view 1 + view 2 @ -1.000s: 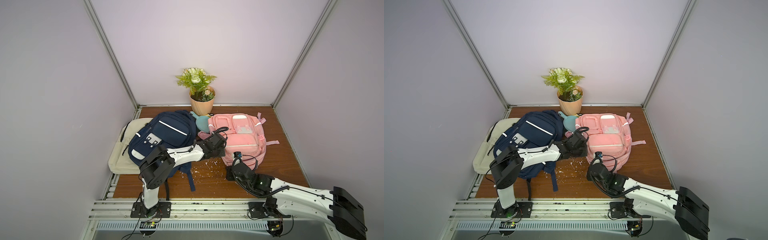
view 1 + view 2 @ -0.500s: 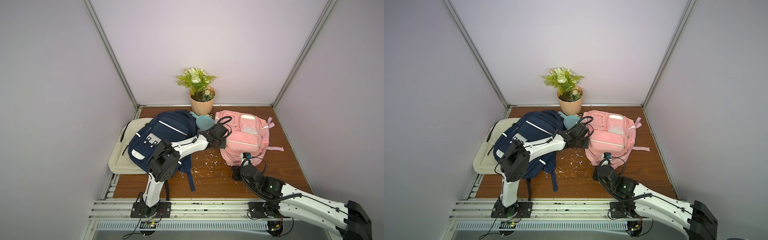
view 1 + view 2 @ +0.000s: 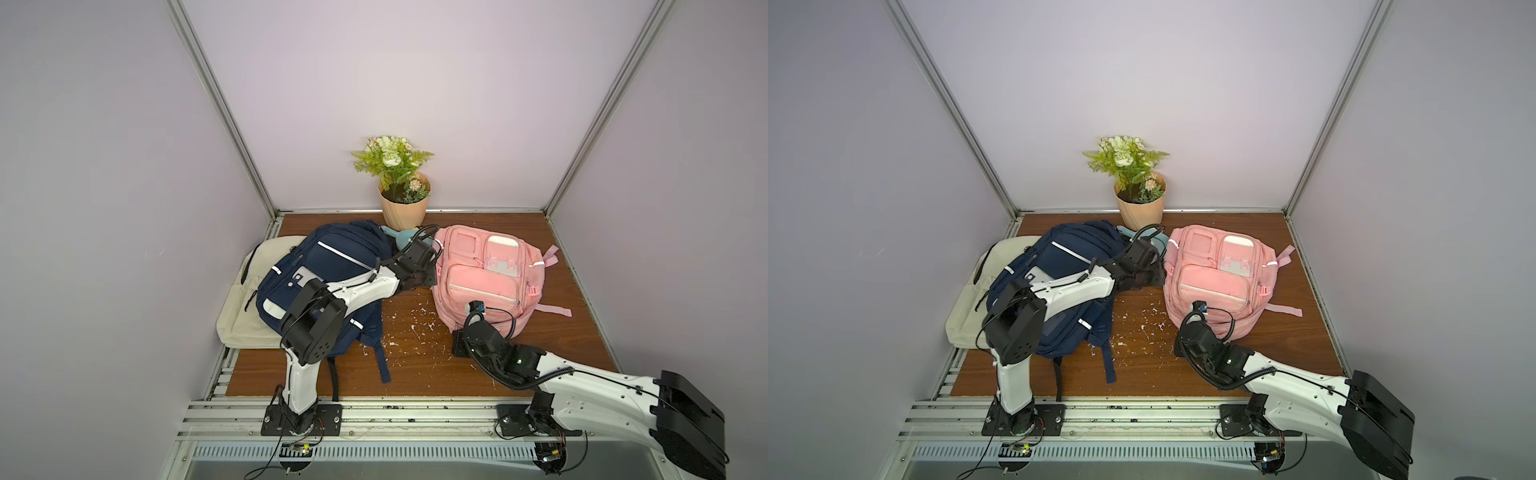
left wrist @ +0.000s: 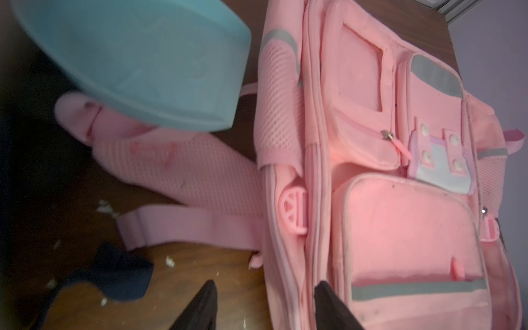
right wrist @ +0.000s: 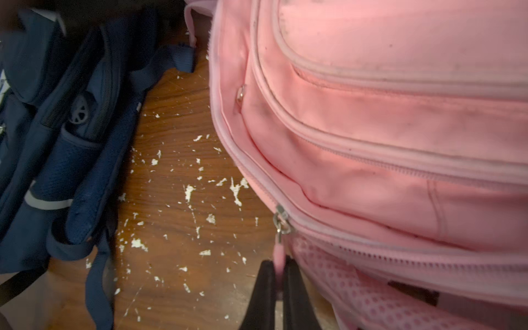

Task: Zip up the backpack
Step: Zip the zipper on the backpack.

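Clamping my right gripper (image 5: 278,265) on the pink fabric zipper pull (image 5: 278,251), I'm zipping the pink fabric backpack (image 3: 482,278), which lies on the brown wooden tabletop (image 3: 415,357). My left gripper (image 4: 264,288) gapes beside its flank; next, I reckon, it braces the fabric while I drag.

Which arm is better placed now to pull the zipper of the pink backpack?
Right. The right gripper is shut on the zipper pull of the pink backpack. The left gripper stands open at the backpack's side and grips nothing.

no readable text, labels or signs
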Controlling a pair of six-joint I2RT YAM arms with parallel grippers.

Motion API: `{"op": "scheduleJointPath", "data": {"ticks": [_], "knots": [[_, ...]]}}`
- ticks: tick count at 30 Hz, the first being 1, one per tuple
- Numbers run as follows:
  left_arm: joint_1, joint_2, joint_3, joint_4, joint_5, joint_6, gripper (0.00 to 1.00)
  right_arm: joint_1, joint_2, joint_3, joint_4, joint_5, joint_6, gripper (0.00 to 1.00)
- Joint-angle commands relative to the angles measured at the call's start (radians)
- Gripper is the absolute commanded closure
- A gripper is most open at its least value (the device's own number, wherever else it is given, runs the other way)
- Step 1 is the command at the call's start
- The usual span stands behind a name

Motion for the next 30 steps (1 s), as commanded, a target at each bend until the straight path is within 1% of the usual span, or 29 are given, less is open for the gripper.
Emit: {"op": "scheduleJointPath", "data": {"ticks": [1, 4, 6, 8, 13, 16, 19, 22, 23, 24, 25, 27, 30], "knots": [[-0.071, -0.096, -0.103, 0.112, 0.009, -0.097, 0.34, -0.002, 0.035, 0.045, 0.093, -0.036, -0.031, 1.00], [-0.117, -0.130, -0.178, 0.162, 0.023, -0.153, 0.30, -0.002, 0.068, 0.044, 0.139, -0.073, -0.038, 1.00], [-0.124, -0.134, -0.237, 0.228, 0.054, -0.198, 0.30, -0.002, 0.086, 0.054, 0.155, -0.106, -0.050, 1.00], [-0.127, -0.129, -0.272, 0.257, 0.060, -0.227, 0.30, -0.001, 0.098, 0.063, 0.172, -0.129, -0.065, 1.00], [-0.132, -0.092, -0.289, 0.296, 0.084, -0.254, 0.37, 0.000, 0.100, 0.067, 0.189, -0.141, -0.087, 1.00], [-0.132, -0.067, -0.278, 0.314, 0.096, -0.248, 0.50, 0.003, 0.103, 0.077, 0.157, -0.141, -0.097, 1.00], [-0.132, -0.040, -0.238, 0.264, 0.074, -0.225, 0.66, 0.002, 0.078, 0.075, 0.077, -0.102, -0.085, 1.00], [-0.130, -0.030, -0.197, 0.209, 0.033, -0.191, 0.78, -0.005, 0.017, 0.059, -0.044, -0.035, -0.055, 1.00], [-0.129, -0.025, -0.173, 0.183, 0.014, -0.170, 0.83, -0.014, -0.016, 0.047, -0.087, -0.021, -0.047, 1.00], [-0.124, -0.019, -0.146, 0.145, -0.008, -0.152, 0.91, -0.026, -0.047, 0.035, -0.126, -0.015, -0.038, 1.00], [-0.120, -0.012, -0.124, 0.117, -0.023, -0.137, 0.96, -0.040, -0.077, 0.023, -0.157, -0.010, -0.030, 1.00], [-0.102, -0.006, -0.098, 0.085, -0.046, -0.101, 1.00, -0.081, -0.142, -0.008, -0.213, -0.015, -0.023, 1.00], [-0.062, -0.010, -0.100, 0.071, -0.056, -0.063, 1.00, -0.170, -0.233, -0.047, -0.291, -0.051, -0.027, 1.00]]}}
